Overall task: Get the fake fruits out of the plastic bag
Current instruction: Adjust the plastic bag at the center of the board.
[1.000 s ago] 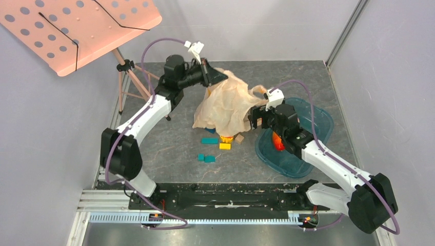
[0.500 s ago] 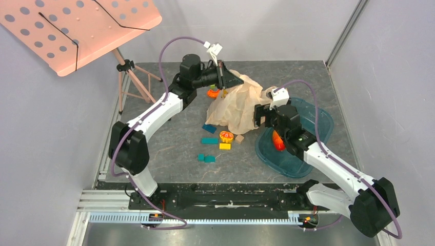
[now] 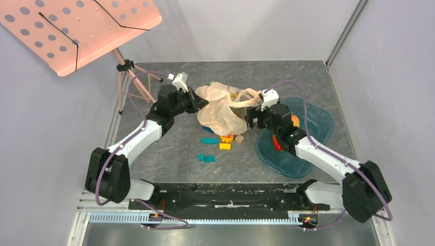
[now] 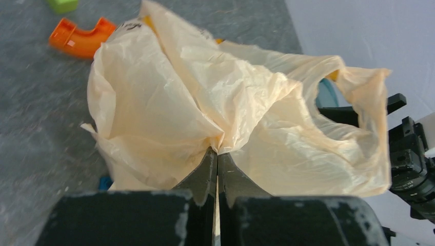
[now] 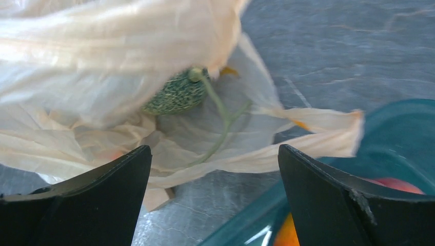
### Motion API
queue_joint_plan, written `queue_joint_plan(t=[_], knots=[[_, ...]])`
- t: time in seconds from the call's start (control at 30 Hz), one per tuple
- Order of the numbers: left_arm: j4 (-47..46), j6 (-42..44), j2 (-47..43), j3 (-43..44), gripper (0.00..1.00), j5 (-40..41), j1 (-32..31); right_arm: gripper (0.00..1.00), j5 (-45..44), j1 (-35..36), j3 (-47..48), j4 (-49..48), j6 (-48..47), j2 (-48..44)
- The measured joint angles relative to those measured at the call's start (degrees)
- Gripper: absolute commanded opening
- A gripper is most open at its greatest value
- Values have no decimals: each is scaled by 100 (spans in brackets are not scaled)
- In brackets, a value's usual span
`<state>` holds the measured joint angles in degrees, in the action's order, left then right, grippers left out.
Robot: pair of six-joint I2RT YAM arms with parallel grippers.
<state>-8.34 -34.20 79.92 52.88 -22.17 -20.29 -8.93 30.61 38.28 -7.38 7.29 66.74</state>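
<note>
The plastic bag [image 3: 221, 108] lies crumpled in the middle of the table. My left gripper [image 3: 198, 102] is shut on a pinch of its left side, as the left wrist view [image 4: 218, 150] shows. My right gripper [image 3: 252, 118] is open and empty at the bag's mouth [image 5: 214, 148]. The speckled green-brown fruit [image 5: 177, 93] sits just inside the bag's opening, with a thin green stem. The orange-red fruit [image 3: 277, 143] lies in the teal tray [image 3: 314, 134], partly under my right arm; it also shows in the right wrist view [image 5: 287, 234].
Small teal [image 3: 209, 140], yellow [image 3: 224, 146] and brown [image 3: 239, 138] blocks lie in front of the bag. An orange toy piece [image 4: 82, 38] lies behind it. A peach music stand [image 3: 77, 28] on a tripod [image 3: 128, 84] stands at the far left. Walls close both sides.
My left arm has come down and back to the left with the bag in its grip, and the bag has sunk and flattened. My right gripper has barely moved.
</note>
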Motion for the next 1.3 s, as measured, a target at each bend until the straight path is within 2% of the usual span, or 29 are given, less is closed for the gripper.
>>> queue_joint_plan(t=[0.17, 0.4, 0.7, 0.87, 1.0, 1.2, 1.3], knots=[[-37, -4, -315, -791, 2, 621, -2, 96, 520, 297, 0, -396, -39, 748], [-96, -33, -315, -1438, 2, 1281, 103, 96, 702, 828, -129, -745, -70, 1305], [-507, -136, 623, -1526, 2, 1438, 389, 96, 501, 1390, -422, -1104, 61, 1735], [-579, -136, 1139, -1523, 2, 1401, 518, 96, 323, 1641, -369, -837, 74, 1987], [-695, -136, 1368, -1506, 2, 1300, 584, 98, 184, 1714, -358, -520, 66, 1698], [-826, -133, 1421, -1502, 2, 1270, 619, 98, -328, 1718, -15, 146, 59, 442], [-852, -136, 1421, -1502, 2, 1259, 640, 98, -570, 1716, 205, 308, 68, 103]])
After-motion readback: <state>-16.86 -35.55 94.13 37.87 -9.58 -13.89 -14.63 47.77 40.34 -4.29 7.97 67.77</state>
